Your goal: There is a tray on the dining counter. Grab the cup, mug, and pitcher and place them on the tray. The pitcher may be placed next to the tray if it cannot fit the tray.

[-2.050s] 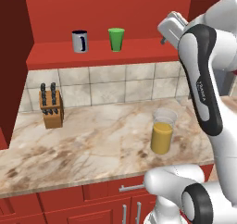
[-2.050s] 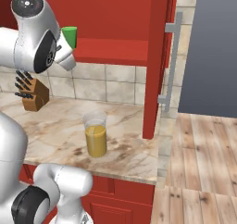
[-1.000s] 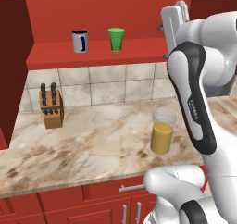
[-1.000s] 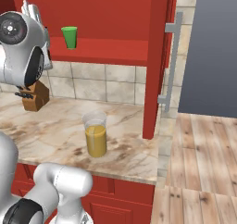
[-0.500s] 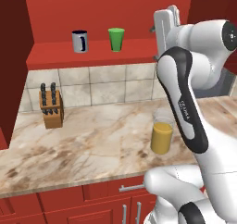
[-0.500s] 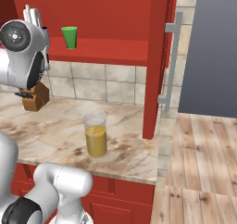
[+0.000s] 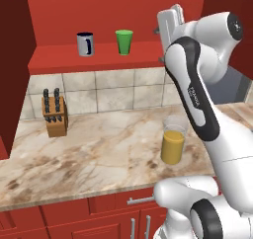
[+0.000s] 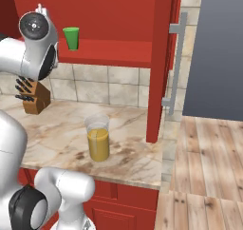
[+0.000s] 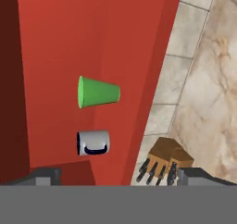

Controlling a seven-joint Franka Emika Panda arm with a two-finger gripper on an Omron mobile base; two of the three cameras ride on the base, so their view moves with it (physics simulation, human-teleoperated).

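Jaws up at shelf level, wide apart, nothing in them.

My jaws hang w/ tips spread, empty, facing the red shelf; in hand view the cup and mug sit side by side ahead of me, well apart from my tips. Left base view: mug left, cup right of it, both upright on shelf, my hand just right of the cup. Pitcher w/ orange liquid stands upright on the marble desk below, near front edge. Knife block at the back left by the tiled wall.
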